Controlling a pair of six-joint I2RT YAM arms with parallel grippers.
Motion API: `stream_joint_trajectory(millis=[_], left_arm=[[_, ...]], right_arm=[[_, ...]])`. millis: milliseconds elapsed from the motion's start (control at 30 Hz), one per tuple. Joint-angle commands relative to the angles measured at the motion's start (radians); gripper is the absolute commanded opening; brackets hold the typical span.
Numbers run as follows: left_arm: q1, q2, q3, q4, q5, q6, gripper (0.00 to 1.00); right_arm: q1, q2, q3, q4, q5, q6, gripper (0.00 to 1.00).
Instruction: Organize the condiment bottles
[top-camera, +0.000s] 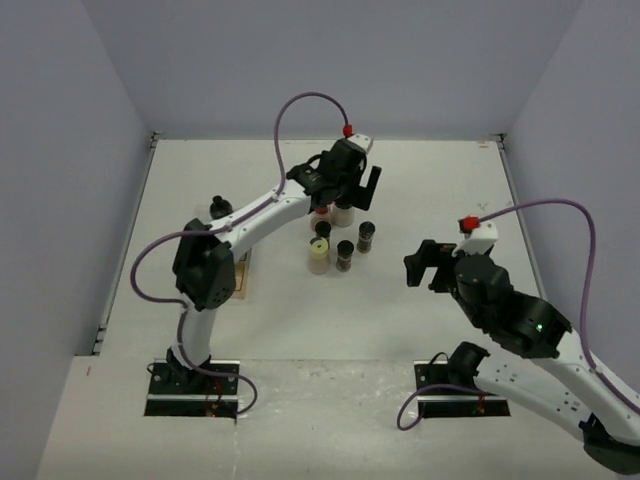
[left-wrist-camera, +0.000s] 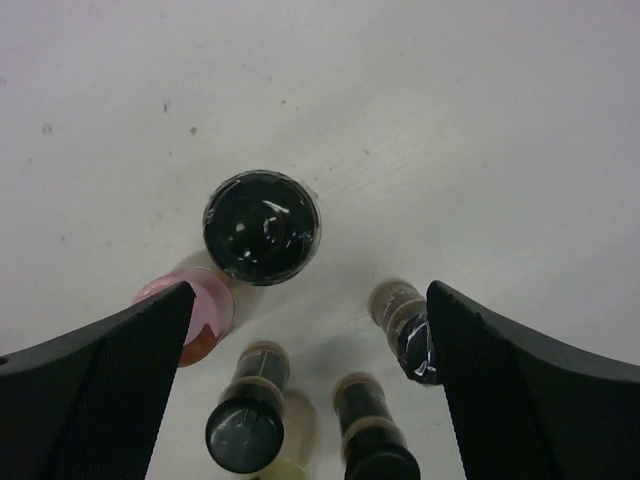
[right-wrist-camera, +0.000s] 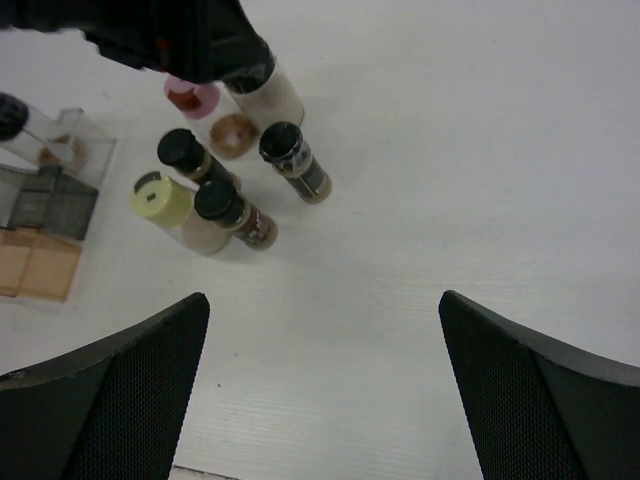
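Condiment bottles (top-camera: 345, 255) clustered, left gripper (top-camera: 345, 192) splayed overhead, right gripper (top-camera: 428, 268) splayed nearby

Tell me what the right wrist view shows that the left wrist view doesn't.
Only the right wrist view: the rack at its left edge and the open right gripper. Only the left wrist view: one black cap seen from straight above. Both: the left gripper, the pink-lidded jar and several black-capped bottles.

The white table (top-camera: 450, 190) bears a flat wooden rack (right-wrist-camera: 35, 265), with small upright spice jars (top-camera: 345, 255) clustered close together to the rack's right.
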Motion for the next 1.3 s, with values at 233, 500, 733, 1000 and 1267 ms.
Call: stream_joint_trajectory(millis=[233, 500, 733, 1000, 1267], left_arm=[[-0.003, 0.262, 0.337, -0.131, -0.091, 0.116, 1.00], [0.016, 0.279, 0.286, -0.079, -0.070, 0.114, 1.00], [0.030, 0.312, 0.286, -0.067, 0.005, 0.113, 0.87], [0.030, 0.273, 0.268, -0.044, 0.013, 0.111, 0.31], [0.030, 0.175, 0.282, 0.045, 0.006, 0.139, 0.08]], right_arm=[[-0.002, -0.192, -0.046, -0.086, -0.004, 0.080, 0.99], [-0.002, -0.148, -0.053, -0.057, -0.056, 0.043, 0.99], [-0.002, -0.134, -0.053, -0.048, -0.067, 0.034, 0.99], [-0.002, -0.128, -0.050, -0.045, -0.064, 0.023, 0.99], [-0.002, -0.114, -0.048, -0.043, -0.067, 0.013, 0.99]])
